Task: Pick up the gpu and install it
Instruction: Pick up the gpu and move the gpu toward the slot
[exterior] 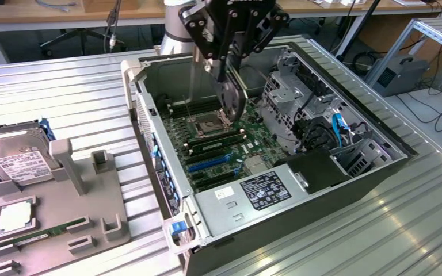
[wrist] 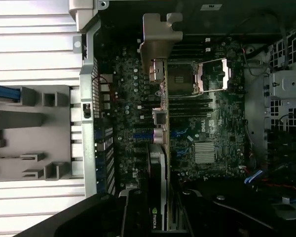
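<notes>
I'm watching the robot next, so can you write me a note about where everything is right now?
Gripper: jaws shut on the gpu, holding it on edge.
Where: the gpu hangs above the open computer case, over the motherboard. From the wrist view it is seen edge-on, with its metal bracket at the far end.
Done: the gpu is picked up and is off the grey holder, where the hard drive lies.
Left: the gpu is not yet seated in a slot.
</notes>
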`<state>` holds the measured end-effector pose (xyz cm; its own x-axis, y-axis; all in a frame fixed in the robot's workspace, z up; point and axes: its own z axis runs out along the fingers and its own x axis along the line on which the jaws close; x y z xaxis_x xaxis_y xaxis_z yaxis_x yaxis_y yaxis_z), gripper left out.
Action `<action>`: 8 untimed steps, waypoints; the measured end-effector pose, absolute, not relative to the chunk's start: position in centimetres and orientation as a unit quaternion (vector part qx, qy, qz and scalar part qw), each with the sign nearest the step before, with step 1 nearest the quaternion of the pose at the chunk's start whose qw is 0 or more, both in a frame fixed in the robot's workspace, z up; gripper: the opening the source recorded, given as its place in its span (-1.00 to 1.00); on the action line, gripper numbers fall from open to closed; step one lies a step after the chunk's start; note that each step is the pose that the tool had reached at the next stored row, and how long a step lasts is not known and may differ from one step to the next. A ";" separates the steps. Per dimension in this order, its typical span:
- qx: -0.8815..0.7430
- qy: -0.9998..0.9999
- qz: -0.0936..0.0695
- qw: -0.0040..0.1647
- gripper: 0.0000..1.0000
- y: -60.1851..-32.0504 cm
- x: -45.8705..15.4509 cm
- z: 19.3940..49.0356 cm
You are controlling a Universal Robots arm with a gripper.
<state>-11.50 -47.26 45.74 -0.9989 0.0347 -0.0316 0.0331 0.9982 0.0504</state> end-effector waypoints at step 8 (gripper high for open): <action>0.017 0.999 0.026 0.016 -0.47 -47.3 -6.5 45.7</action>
